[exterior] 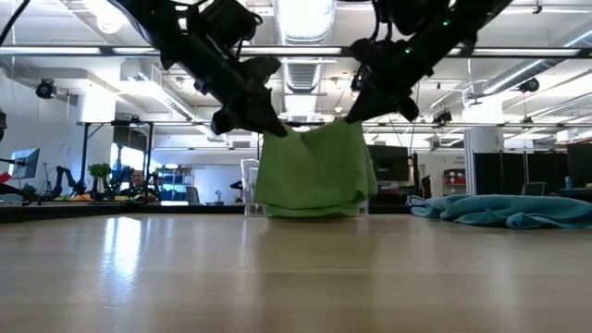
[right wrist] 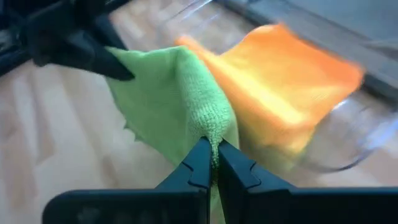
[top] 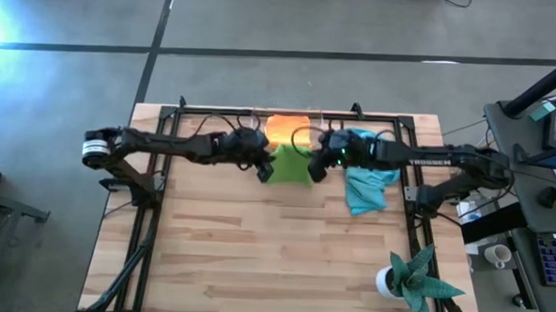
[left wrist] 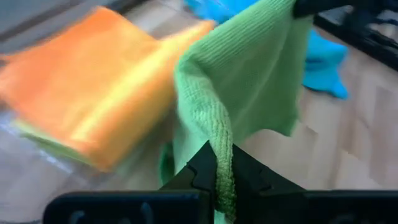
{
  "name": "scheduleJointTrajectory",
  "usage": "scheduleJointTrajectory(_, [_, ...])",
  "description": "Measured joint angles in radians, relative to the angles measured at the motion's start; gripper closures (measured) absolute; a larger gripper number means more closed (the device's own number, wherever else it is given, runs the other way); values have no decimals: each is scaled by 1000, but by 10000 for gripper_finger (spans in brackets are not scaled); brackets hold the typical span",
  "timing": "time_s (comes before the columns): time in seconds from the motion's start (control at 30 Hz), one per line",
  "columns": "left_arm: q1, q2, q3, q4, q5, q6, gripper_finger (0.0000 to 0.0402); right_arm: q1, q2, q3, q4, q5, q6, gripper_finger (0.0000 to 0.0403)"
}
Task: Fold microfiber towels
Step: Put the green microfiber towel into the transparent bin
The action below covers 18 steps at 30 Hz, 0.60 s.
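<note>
Left gripper (top: 264,169) and right gripper (top: 315,167) each pinch a green towel (exterior: 313,171) corner near the tabletop's far edge; uneven pull risks slipping.

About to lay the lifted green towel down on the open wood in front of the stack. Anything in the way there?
Nothing visible. Both grippers, left and right, hold the green towel up by its corners. The blue towel lies off to the right, the plant at the near right corner.

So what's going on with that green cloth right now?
Left gripper and right gripper both shut on the green towel, lifted between them. Blue towel crumpled beside it. Nothing in the way.
</note>
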Motion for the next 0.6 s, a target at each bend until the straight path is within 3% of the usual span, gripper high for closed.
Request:
scheduleJointTrajectory(0.23, [59,-3,28,1,-6,0,394,-95,69,154,-76,-1,-93,394])
scheduleJointTrajectory(0.6, [130,-5,114,-32,-7,45,394,-153,193,371,-246,-10,-160,394])
